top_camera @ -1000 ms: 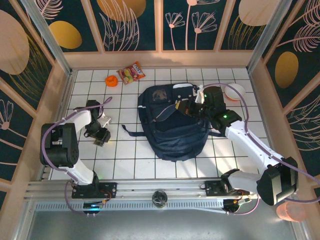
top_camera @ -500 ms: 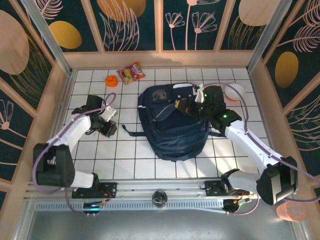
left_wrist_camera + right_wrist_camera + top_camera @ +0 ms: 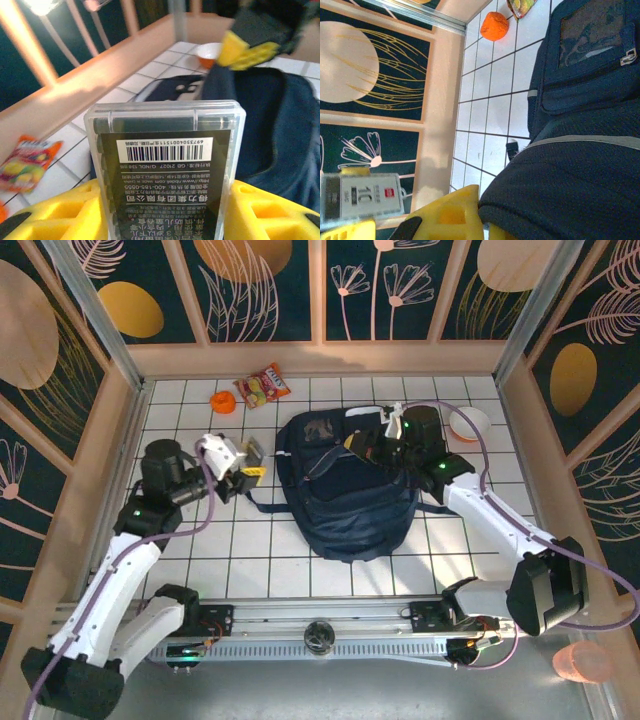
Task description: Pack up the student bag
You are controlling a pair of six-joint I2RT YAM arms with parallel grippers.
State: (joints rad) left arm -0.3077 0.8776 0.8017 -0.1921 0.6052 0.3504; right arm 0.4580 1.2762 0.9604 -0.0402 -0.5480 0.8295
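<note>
Your left pincer [image 3: 246, 472] is clamped on a clear plastic case [image 3: 165, 165], its yellow fingers [image 3: 65, 212] pressing both long sides. The case stands upright in the grip, and you can read a barcode and black label on its face from the left wrist camera. From above, you see this pincer raised over the white tiled tabletop [image 3: 270, 560], just left of the student bag [image 3: 350, 495] and near the loose strap [image 3: 268, 505] that trails off the bag's left side. The bag lies flat at the middle of the tabletop with its top towards the back wall. Your right pincer [image 3: 362, 446] sits on the bag's upper right part and is closed on a fold of the navy fabric. In the right wrist view one yellow finger [image 3: 451, 214] shows with the cloth bunched over it, and you can also spot the case at the lower left there. Behind the bag, a snack packet [image 3: 262, 386] and a small orange object [image 3: 222, 400] lie close together by the back wall. A bowl [image 3: 470, 422] rests to the bag's right, behind the right arm.
</note>
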